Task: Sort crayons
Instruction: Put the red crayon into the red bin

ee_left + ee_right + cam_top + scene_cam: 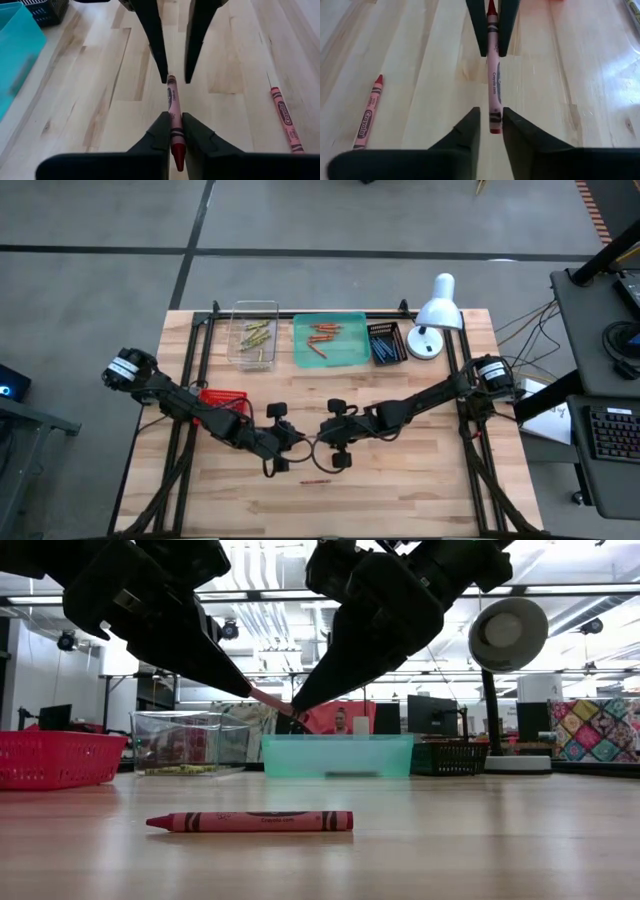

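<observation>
Passing red crayon (172,117) mid-air: our left gripper (172,131) clamps it, right gripper (490,122) loosening; red basket on the left next.

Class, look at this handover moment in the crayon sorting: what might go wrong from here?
1. The red crayon hangs in the air between both grippers; the left gripper clamps only its tip end, so it may tilt or drop as the right gripper lets go.
2. If it falls, it could land by the loose crayon on the table and roll.
</observation>
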{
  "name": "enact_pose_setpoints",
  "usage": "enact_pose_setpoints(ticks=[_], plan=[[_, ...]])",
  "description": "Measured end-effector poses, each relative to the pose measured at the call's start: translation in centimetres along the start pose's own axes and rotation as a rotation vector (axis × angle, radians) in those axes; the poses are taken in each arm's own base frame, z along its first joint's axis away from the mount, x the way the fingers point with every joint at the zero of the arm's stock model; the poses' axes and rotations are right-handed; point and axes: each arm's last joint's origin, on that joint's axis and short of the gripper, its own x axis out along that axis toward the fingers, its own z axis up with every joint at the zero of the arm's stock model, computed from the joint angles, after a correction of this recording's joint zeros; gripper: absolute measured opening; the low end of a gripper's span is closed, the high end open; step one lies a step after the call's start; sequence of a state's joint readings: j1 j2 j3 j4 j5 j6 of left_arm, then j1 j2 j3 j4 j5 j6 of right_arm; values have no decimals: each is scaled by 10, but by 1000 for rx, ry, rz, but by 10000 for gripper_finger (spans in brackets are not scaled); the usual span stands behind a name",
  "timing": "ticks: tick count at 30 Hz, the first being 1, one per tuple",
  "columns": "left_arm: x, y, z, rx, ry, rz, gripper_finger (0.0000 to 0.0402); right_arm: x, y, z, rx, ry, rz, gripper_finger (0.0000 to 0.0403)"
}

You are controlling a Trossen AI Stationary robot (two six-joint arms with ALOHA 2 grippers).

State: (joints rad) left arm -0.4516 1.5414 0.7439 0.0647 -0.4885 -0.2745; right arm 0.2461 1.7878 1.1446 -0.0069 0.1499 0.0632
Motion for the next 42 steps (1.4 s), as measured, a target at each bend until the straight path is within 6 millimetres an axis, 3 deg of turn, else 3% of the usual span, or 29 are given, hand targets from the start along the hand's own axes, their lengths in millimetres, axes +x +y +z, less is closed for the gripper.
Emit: enact_pose_setpoints(ticks=[9,13,22,28,33,42], plan=[[-13,6,1,-23,62,18,1,-21,-4,8,-3,9,-13,137],[-27,10,17,-19,158,53,1,-35,-6,16,2,-24,-20,148],[-83,33,47,-28,653,300,0,-50,-8,25,11,-73,-51,151],[-111,47,58,-96,867,362,0,-48,-8,24,18,-67,-51,150],[-107,61,48,-199,980,331,0,-46,-8,23,19,-66,-52,151],[-87,87,1,-272,1183,451,6,-46,-8,23,21,-67,-52,151]])
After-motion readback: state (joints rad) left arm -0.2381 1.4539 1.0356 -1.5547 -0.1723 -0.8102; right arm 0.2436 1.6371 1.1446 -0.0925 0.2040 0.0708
